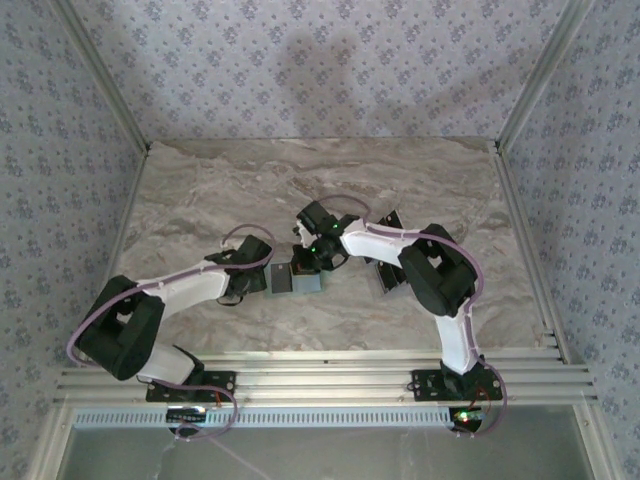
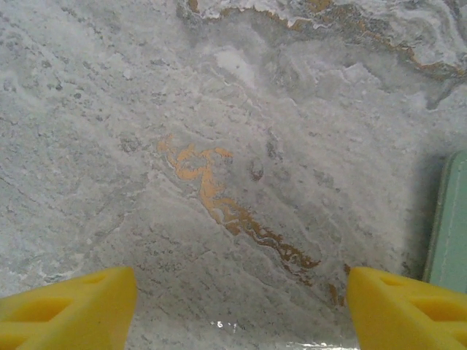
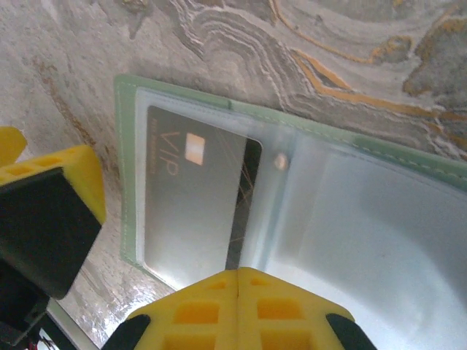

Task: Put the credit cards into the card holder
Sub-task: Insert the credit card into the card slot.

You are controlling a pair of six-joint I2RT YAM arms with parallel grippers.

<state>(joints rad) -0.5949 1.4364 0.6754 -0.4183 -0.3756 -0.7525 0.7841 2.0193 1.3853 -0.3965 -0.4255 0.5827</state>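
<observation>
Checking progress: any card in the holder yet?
Yes, a black VIP card sits tucked inside the open holder.

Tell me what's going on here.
A robot is loading credit cards into a green card holder. The right end effector is shut at the open holder, where a VIP card sits in its clear sleeve. The left end effector hangs open beside the holder. The other cards are in a clear rack on the marble table.

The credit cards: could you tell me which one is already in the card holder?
The VIP-marked card, under the card holder's clear pocket; the black ones are in a clear rack on the table.
</observation>
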